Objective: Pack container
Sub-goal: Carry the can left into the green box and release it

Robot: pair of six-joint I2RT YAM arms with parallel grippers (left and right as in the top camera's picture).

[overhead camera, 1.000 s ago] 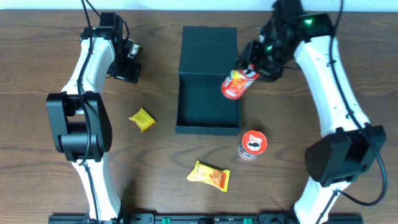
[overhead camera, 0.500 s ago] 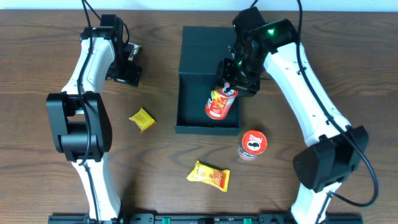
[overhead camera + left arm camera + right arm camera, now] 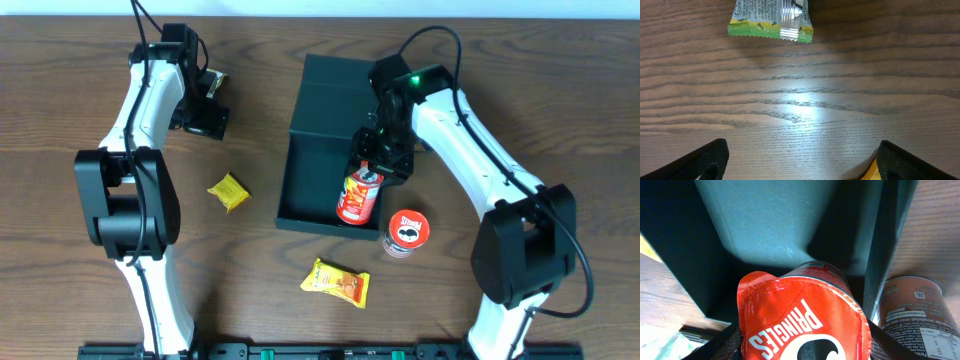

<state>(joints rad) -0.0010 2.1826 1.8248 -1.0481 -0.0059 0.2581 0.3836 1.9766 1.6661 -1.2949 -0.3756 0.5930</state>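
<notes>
The container [image 3: 318, 165], a dark teal box, lies open mid-table with its flap lid laid back at the far side. My right gripper [image 3: 372, 172] is shut on a red Pringles can [image 3: 359, 196], tilted inside the box's front right corner. In the right wrist view the can's red foil top [image 3: 800, 320] fills the space between the fingers, with the box's inner wall [image 3: 785, 220] behind it. My left gripper [image 3: 206, 104] hovers open over bare wood at the far left, holding nothing [image 3: 800, 167].
A second Pringles can [image 3: 405, 233] stands just outside the box's front right corner [image 3: 910, 307]. A yellow packet [image 3: 228, 192] lies left of the box, an orange one [image 3: 336, 283] in front. A green-edged packet [image 3: 771, 20] lies ahead of the left fingers.
The right arm carried the red can from above the box's right edge down and leftward into the front right corner. The box has skewed slightly. The left arm stayed still.
</notes>
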